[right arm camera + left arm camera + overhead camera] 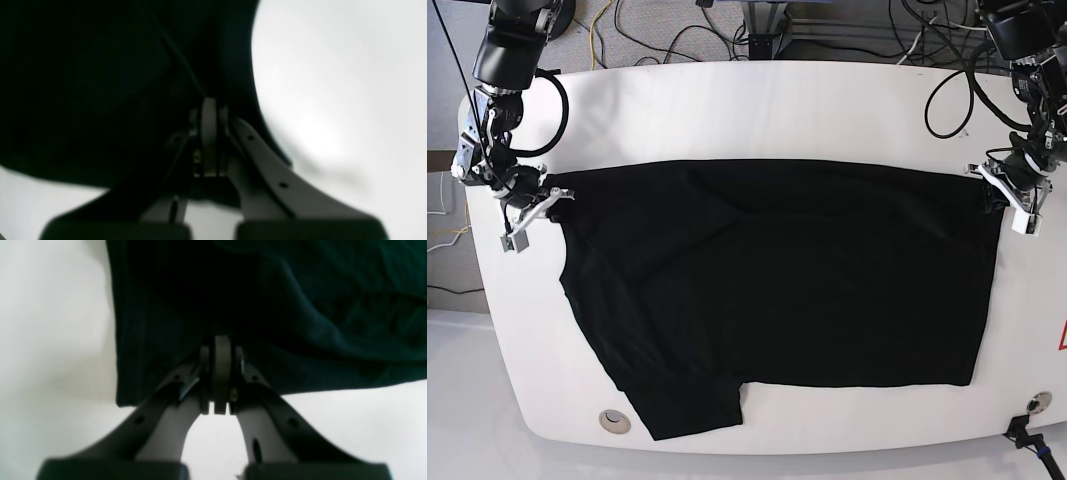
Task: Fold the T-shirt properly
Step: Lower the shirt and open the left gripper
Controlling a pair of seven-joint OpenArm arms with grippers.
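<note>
The T-shirt [797,270] lies spread flat across the middle of the desk [757,100], reaching almost from the left edge to the right edge in the base view, with one short sleeve [689,408] pointing toward the near edge. The right gripper [555,195] sits at the shirt's far-left corner as the base view shows it, close to the desk's left edge; in its wrist view the jaws are pressed together on black cloth, which fills the upper left of that picture. The left gripper [995,192] sits at the shirt's far-right corner, close to the desk's right edge; in its own wrist view the jaws are likewise pressed together, pinching the cloth just inside a corner of the fabric, with bare white desk below and to the left. No brand or writing can be read on the shirt; a red mark [1061,336] at the desk's right edge is cut off by the frame and illegible.
</note>
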